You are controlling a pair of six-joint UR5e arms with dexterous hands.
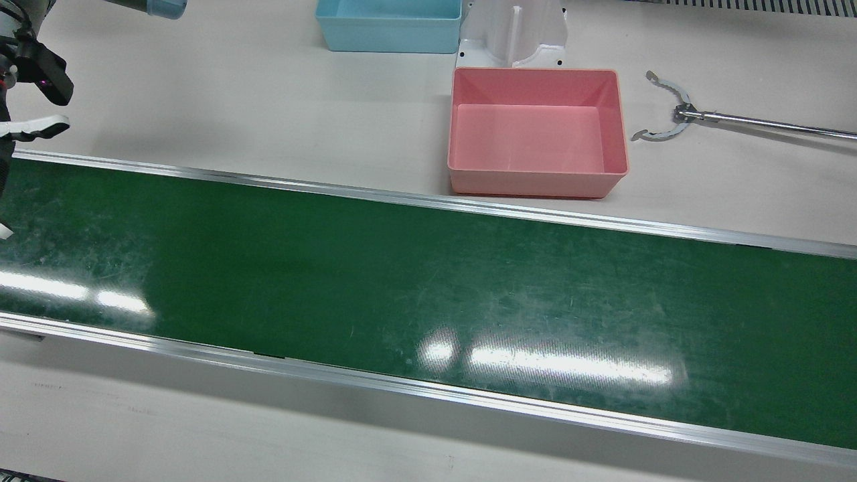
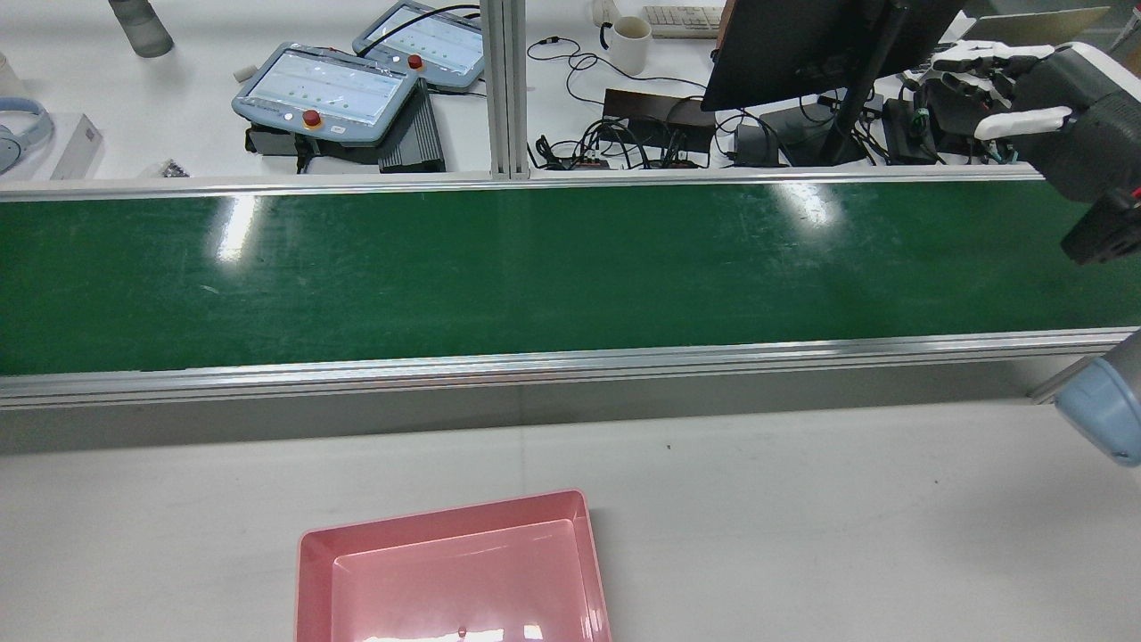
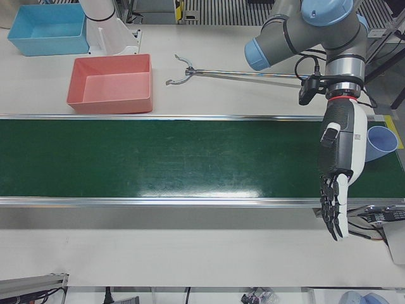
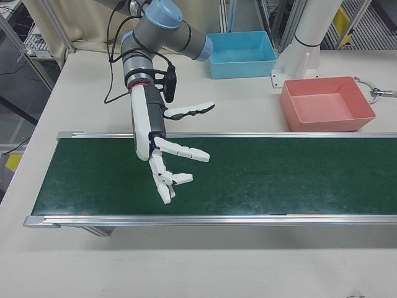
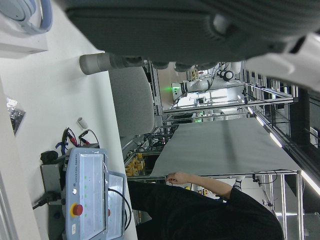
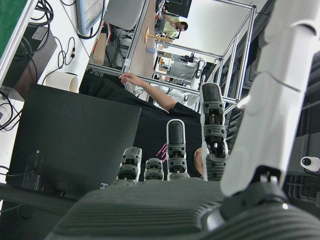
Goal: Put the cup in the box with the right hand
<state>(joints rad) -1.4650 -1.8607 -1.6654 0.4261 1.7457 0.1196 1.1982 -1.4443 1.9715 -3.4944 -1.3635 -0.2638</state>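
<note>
Right hand hung over belt, fingers spread, empty. Cup lay on side at belt's far end, just beside left hand, also empty, fingers extended. Risks: cup rolling past on arrival, mistimed closure knocking it off belt, long carry to pink box loosening weak grasp.

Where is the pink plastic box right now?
In the front view, the empty pink plastic box sits on the white table beyond the green conveyor belt, just below the white arm pedestal and left of the metal grabber tool.

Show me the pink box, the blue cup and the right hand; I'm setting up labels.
pink box (image 1: 612,117): front view, right inner wall.
blue cup (image 3: 380,143): left-front view, rim.
right hand (image 4: 162,162): right-front view, palm.
</note>
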